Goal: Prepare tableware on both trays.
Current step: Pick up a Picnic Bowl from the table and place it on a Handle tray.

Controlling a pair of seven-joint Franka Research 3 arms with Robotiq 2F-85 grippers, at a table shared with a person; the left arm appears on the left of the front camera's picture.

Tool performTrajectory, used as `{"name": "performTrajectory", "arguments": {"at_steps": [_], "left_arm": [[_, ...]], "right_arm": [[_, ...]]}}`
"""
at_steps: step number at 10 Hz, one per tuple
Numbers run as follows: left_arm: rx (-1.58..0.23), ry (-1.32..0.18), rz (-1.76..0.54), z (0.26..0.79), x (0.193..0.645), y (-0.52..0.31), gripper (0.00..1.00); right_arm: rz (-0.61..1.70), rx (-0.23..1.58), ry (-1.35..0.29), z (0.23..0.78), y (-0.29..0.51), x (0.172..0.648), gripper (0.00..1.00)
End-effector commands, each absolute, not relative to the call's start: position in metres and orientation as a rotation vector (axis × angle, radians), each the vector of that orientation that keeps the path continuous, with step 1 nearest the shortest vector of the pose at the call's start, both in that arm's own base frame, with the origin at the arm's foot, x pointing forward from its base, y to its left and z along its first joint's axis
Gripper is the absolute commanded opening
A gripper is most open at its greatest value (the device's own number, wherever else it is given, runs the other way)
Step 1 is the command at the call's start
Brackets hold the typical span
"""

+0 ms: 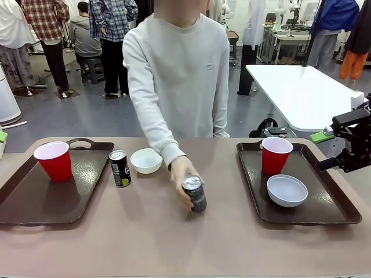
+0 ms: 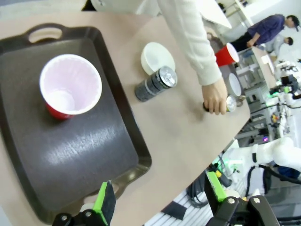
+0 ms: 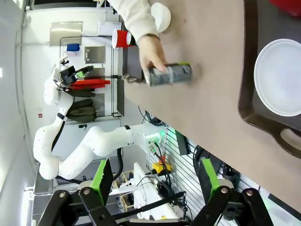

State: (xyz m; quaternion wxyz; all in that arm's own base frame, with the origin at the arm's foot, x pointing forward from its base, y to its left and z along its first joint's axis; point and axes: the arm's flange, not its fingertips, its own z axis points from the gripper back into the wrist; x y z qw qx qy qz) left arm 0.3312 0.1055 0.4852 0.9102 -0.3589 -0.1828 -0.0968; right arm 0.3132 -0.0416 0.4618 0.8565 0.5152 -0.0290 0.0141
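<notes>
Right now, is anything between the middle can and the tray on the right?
Nothing visible stands between the drink can and the right tray. The person's hand grips that can, though, and a white bowl and red cup occupy part of the tray.

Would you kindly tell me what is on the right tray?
A red cup and an empty white bowl stand on the right tray, the cup farther back. Most of the cup's inside is hidden by its wall.

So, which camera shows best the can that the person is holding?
The front view: the can is near, top and side clear. The right wrist view shows it sideways; in the left wrist view the hand hides most.
</notes>
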Motion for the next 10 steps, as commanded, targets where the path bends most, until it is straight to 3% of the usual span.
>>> {"name": "performTrajectory", "arguments": {"at_steps": [1,4,10], "left_arm": [[-0.590,-0.394,-0.170,0.529,0.344,0.076,1.00],[-0.355,-0.298,-0.190,0.570,0.388,0.018,1.00],[0.045,-0.248,-0.280,0.525,0.424,-0.109,1.00]], "right_arm": [[0.044,1.107,-0.070,0.460,-0.041,0.314,0.95],[0.044,1.107,-0.070,0.460,-0.041,0.314,0.95],[0.044,1.107,-0.070,0.460,-0.041,0.314,0.95]]}}
